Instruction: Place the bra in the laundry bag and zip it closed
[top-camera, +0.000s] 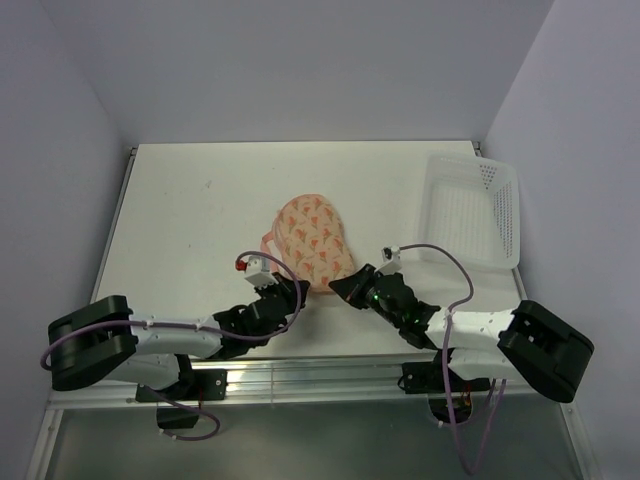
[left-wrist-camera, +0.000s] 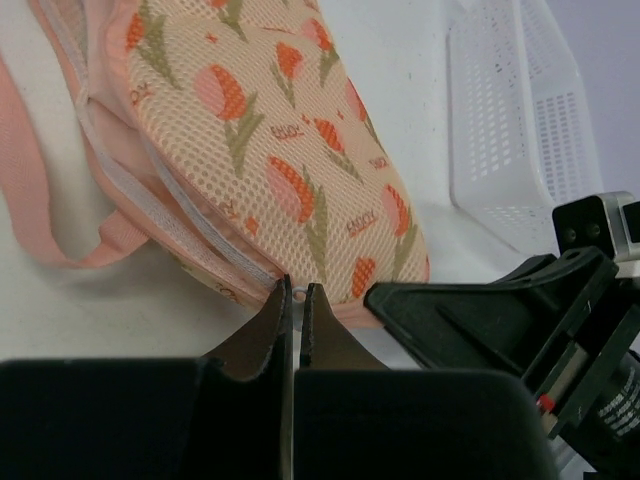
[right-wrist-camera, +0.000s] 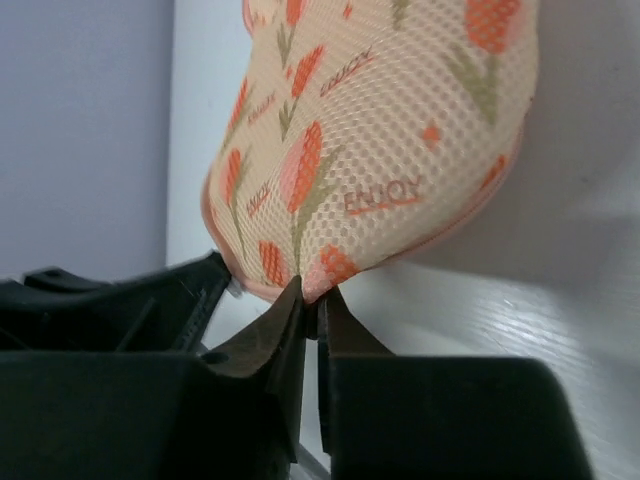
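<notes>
- When seen from above, the laundry bag (top-camera: 312, 238) lies flat near the middle of the white table (top-camera: 190, 220). Its long shape runs from 11 o'clock to 5 o'clock.
- It is a round, puffy pouch made of peach net cloth with tiny holes.
- Orange and pink tulips with green stems are printed all over it, and the small word "ENJOY" shows near its near end.
- A pale zip line (left-wrist-camera: 150, 195) runs along its side, and the two halves lie together there.
- A pink loop (left-wrist-camera: 40, 200) hangs out on the table at the bag's 9 o'clock side.
- A white basket (top-camera: 500, 215) full of little holes sits at 2 o'clock from the bag, well apart from it.
- Both arms lie low over the near edge of the table and reach in toward the near end of the bag.
- The left gripper (top-camera: 290, 290) comes in at the bag's 7 o'clock. Its fingers are pressed together, and they pinch a tiny white bit right at the end of the zip line on the bag's edge.
- The right gripper (top-camera: 340, 287) comes in at the bag's 5 o'clock. Its fingers are almost touching, and they pinch the peach tip of the bag's near end between them.
- The two grippers sit just beside each other, one on each side of that near end, and each one shows in the other arm's wrist view.
- Where the right gripper holds the near tip, it sits a little up off the table.
</notes>
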